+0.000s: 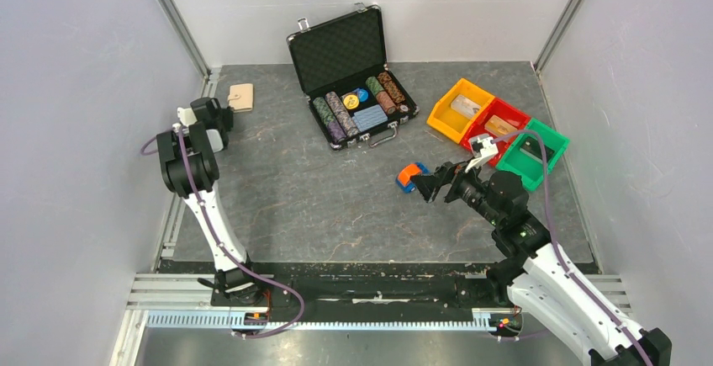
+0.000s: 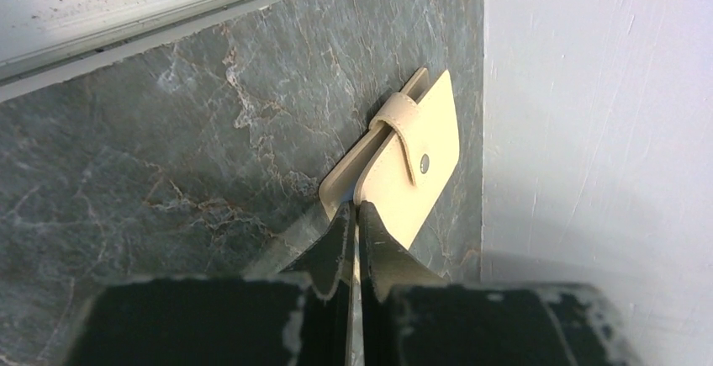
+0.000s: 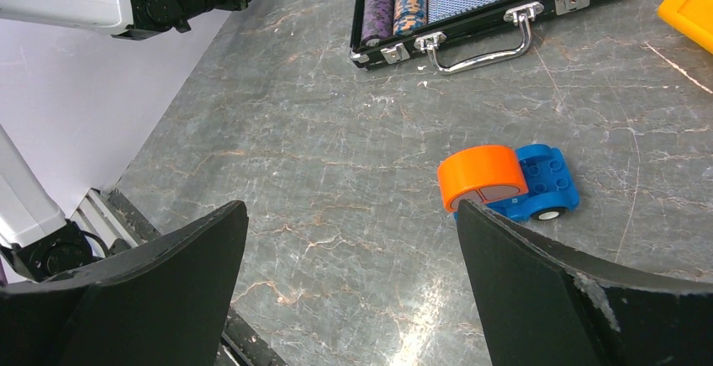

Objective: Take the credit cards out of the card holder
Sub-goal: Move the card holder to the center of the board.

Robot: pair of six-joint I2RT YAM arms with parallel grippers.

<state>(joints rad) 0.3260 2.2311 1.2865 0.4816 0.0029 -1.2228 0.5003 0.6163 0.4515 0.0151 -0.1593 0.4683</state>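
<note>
Only its wrist camera shows the left gripper [image 2: 356, 208] clenched nearly closed against the buttoned card holder [image 2: 418, 191] (overhead hides that); the right gripper [image 3: 351, 210] gapes wide.

The card holder [image 1: 240, 97] [image 2: 420, 177] is a small tan folding wallet, folded shut, with a short strap wrapped over one long edge and fastened on the top face by a small round metal snap. It lies flat on the dark marbled table [image 1: 294, 206] in the far-left corner, close beside the left wall [image 1: 84, 88]. In the left wrist view its two leaves show as tan layers, slightly offset, with rounded corners and a smooth matte surface
</note>
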